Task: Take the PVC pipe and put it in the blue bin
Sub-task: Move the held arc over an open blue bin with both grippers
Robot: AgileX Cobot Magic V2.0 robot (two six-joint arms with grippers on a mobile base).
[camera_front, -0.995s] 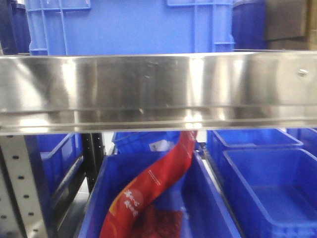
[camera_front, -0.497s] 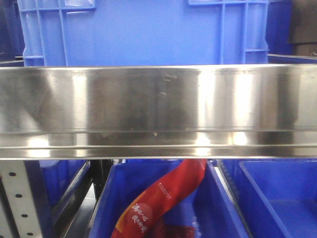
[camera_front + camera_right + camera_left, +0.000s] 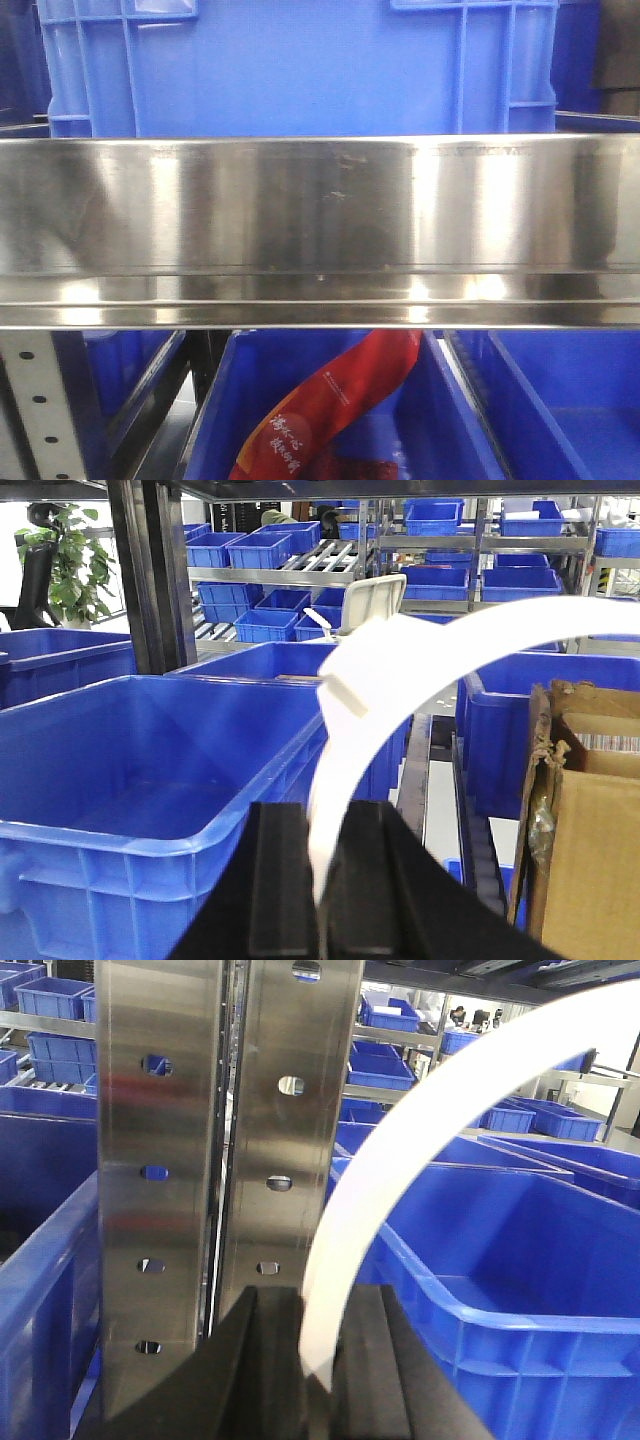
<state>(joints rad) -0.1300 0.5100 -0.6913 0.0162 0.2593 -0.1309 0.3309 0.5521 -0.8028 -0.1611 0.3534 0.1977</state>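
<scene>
The PVC pipe [image 3: 400, 1150] shows as a white band arching up and to the right from my left gripper [image 3: 320, 1300], which is shut on its lower end. In the right wrist view the same white pipe [image 3: 380, 670] bends up and rightward out of my right gripper [image 3: 328, 815], also shut on it, with a joint or overlap partway up. A large blue bin [image 3: 520, 1260] stands open just right of the left gripper. Another big blue bin [image 3: 150, 770] lies left of the right gripper. Neither gripper nor the pipe appears in the front view.
A steel shelf beam [image 3: 320, 230] fills the front view, with a blue crate [image 3: 300, 70] above it and a bin holding a red bag [image 3: 330, 410] below. A perforated steel upright [image 3: 180, 1160] stands close ahead of the left gripper. A cardboard box [image 3: 590, 820] sits right of the right gripper.
The front view has shifted: the steel beam now sits lower in the frame, the red bag shows less, and the lower-right bins are a little more cut off by the beam.
</scene>
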